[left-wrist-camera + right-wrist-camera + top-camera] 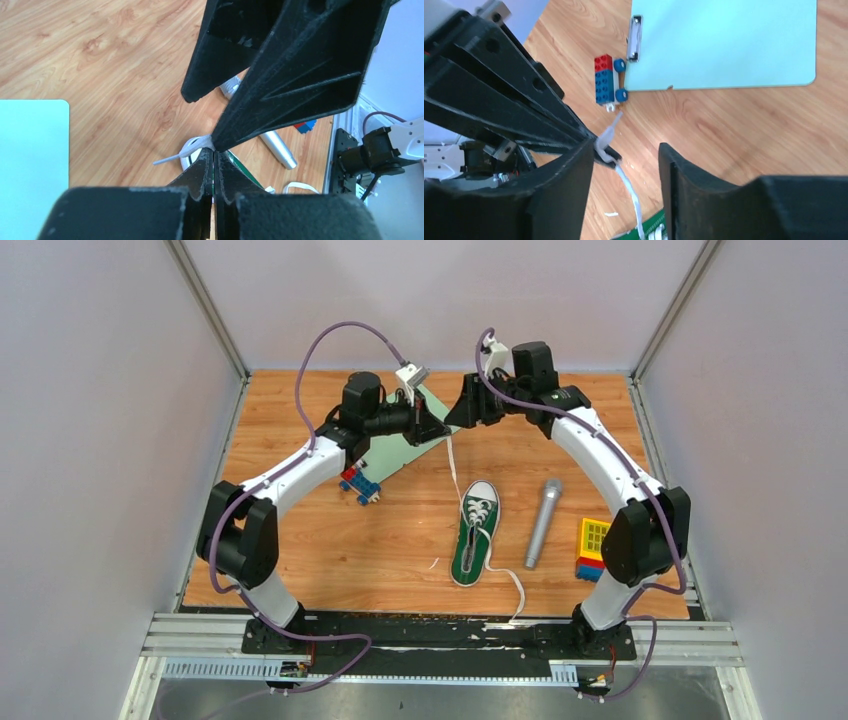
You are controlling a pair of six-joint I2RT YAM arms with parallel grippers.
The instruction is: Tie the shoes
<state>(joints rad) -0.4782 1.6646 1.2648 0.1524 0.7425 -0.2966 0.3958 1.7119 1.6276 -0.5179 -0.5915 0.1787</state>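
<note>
Here, your left gripper (214, 152) is pinched closed on the end of a white lace (629, 187), high over the table's (300, 540) far middle. Your right gripper (626, 150) stands open around that lace. The green sneaker (475, 535) lies near centre, just left of the grey microphone (543, 523).

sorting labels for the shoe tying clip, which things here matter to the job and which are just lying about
For the job: green sneaker, its white lace, left end effector pinching the lace tip, right end effector open beside it.
Lying about: grey microphone, mint clipboard, wheeled brick toy, yellow brick stack.
</note>
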